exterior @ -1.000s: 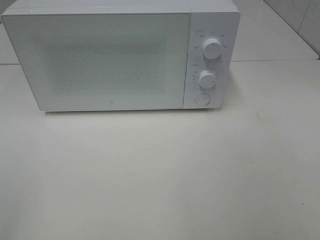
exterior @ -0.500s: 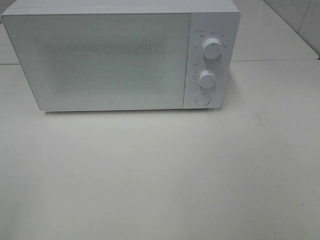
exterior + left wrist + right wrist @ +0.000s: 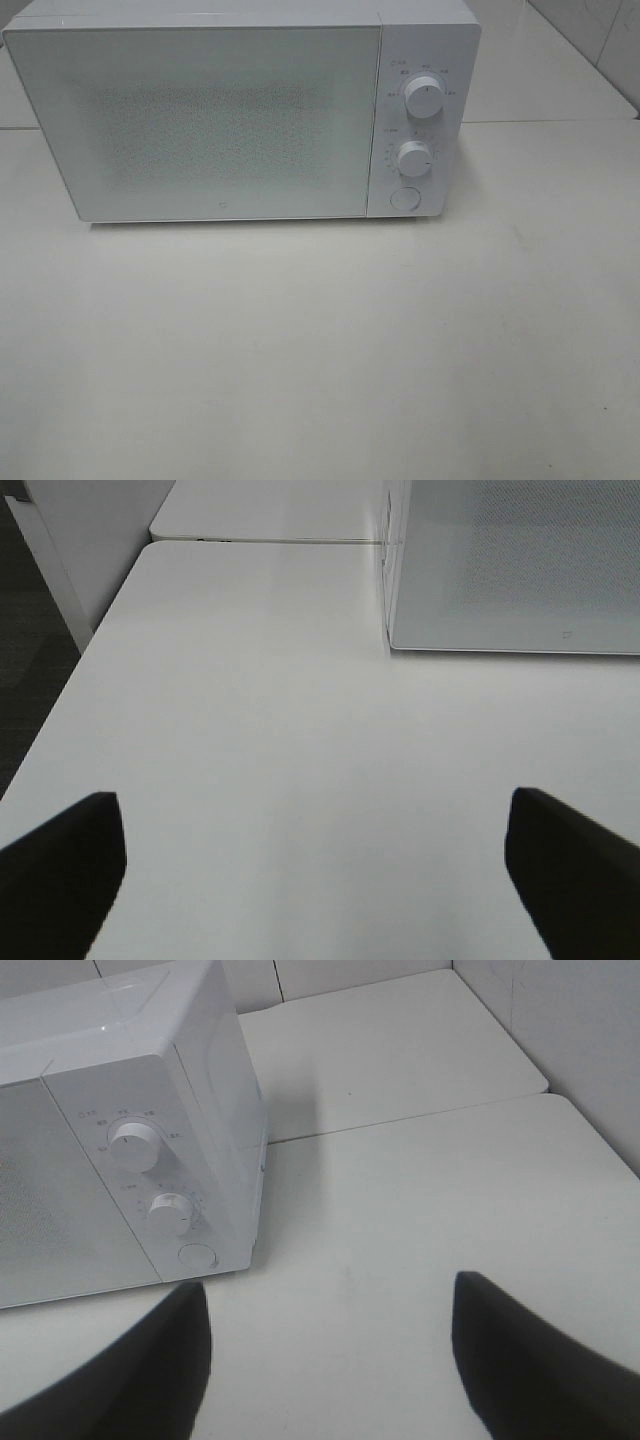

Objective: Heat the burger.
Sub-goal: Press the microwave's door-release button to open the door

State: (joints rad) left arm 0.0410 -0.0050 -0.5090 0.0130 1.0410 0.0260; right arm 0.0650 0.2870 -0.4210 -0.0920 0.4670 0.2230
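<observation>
White table [image 3: 320, 350] bears a shut microwave [image 3: 200, 120], contents hidden.

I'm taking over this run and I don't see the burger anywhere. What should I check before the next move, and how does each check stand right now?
1. Burger located: cannot tell. It shows in no view, and the door is frosted.
2. Door state known: ok, shut flush.
3. Left gripper free: ok, open with nothing between its fingers.
4. Right gripper free: ok, open with nothing between its fingers.
5. Controls uncovered: ok. The upper knob, lower knob and button are all in plain view.
</observation>
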